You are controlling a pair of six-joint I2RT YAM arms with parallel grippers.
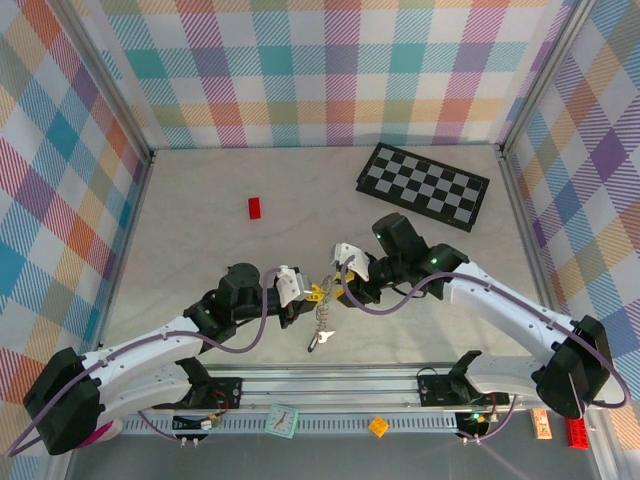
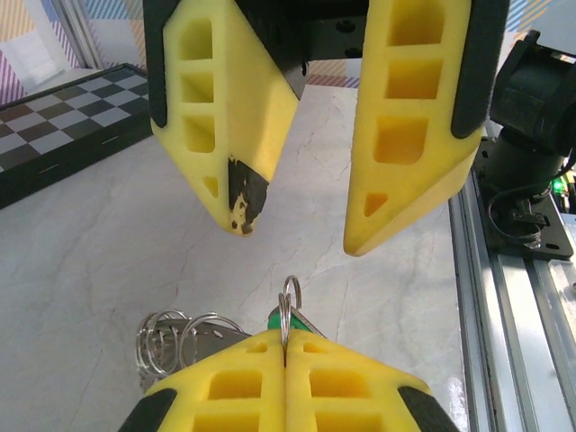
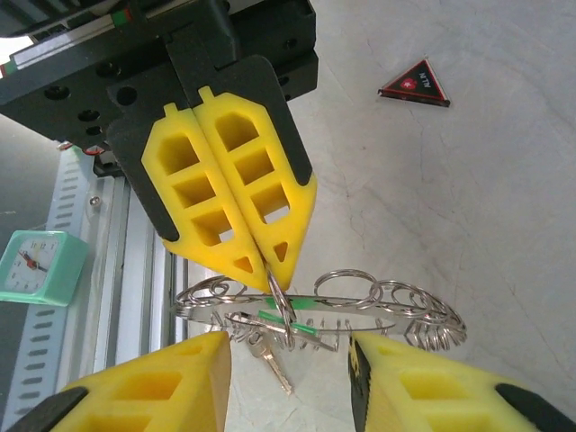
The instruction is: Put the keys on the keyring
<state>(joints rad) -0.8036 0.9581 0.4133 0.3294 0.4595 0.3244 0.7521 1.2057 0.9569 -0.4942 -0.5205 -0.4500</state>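
Note:
My left gripper (image 2: pixel 285 337) is shut, pinching a small split ring (image 2: pixel 289 301) of the keyring (image 3: pixel 387 301), a silver loop hung with several small rings. The loop hangs level under the left gripper (image 3: pixel 270 265) in the right wrist view. A light green piece (image 3: pixel 290 321) lies against the loop just below the pinched ring. A silver key blade (image 3: pixel 273 362) dangles beneath. My right gripper (image 3: pixel 288 340) stands open, its fingers both short of the loop and apart from it. In the top view the left gripper (image 1: pixel 300 292) and right gripper (image 1: pixel 340 285) face each other with the keyring (image 1: pixel 322 318) hanging between.
A black-and-white chequered board (image 1: pixel 424 186) lies at the back right and a small red brick (image 1: pixel 256 207) at the back left. A red and black triangular piece (image 3: pixel 416 85) lies on the table. A green clock (image 1: pixel 283 420) sits on the near rail (image 1: pixel 330 385).

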